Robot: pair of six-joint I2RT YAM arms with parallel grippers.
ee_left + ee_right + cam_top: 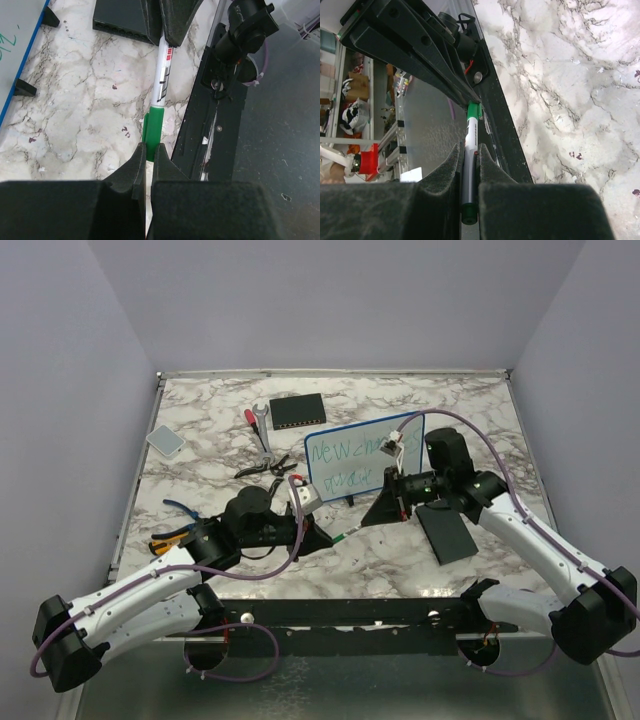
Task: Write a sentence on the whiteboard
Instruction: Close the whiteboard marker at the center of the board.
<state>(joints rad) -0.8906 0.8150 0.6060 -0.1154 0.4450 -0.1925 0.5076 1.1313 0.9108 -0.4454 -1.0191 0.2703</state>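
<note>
Pinching one marker (163, 70) from both ends: left gripper (150, 148) clenched on the green cap (152, 122), right gripper (469, 150) clenched on the white barrel, both well above the near part of the marble table (450, 420). Likely a light, stiff plastic tube. Smooth and round, so prone to roll or slide lengthwise between flat pads. Best taken across the barrel's middle, square to its axis and clear of the cap seam. Calls for a straight push or pull along the axis to seat or free the cap; with any sideways bend, a risk of popping it askew. Cannot tell whether fully seated, though the seam is in plain view between the grippers.

Farther back, the whiteboard (345, 466) propped near upright on small black feet, just behind the right wrist, with the sentence (345, 450) in green across two lines. Probably light too, and easy to tip or shove; rigid face, fresh ink quick to smear. Better steadied by the blue rim, never by the written face.
</note>
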